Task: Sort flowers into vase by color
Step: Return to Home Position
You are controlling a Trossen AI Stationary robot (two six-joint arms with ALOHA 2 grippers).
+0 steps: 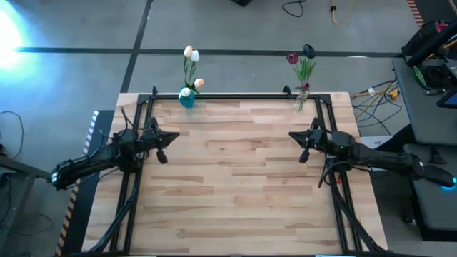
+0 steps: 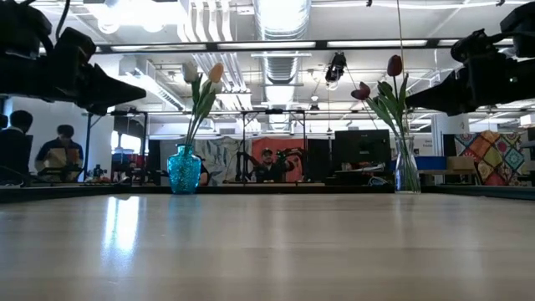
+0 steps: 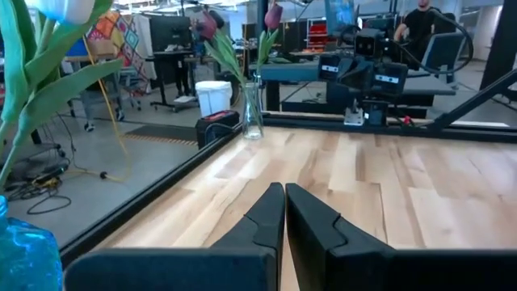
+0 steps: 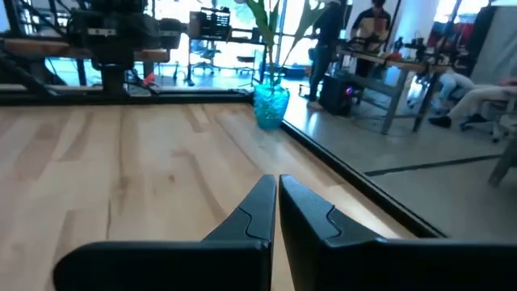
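We judge sorting done: pale flowers [image 1: 191,53] stand in the blue vase [image 1: 186,98], dark flowers [image 1: 308,51] in the clear vase [image 1: 300,100], none on the bench [image 1: 235,185], both jaws closed, empty.

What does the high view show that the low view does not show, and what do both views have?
Only the high view: the whole table from above, both arms in full, with the left end effector and right end effector over it, and cables on the floor. Only the low view: people in the room behind, and ceiling lights. Both: the blue vase with pale flowers and the clear vase with dark flowers, at the table's far edge.
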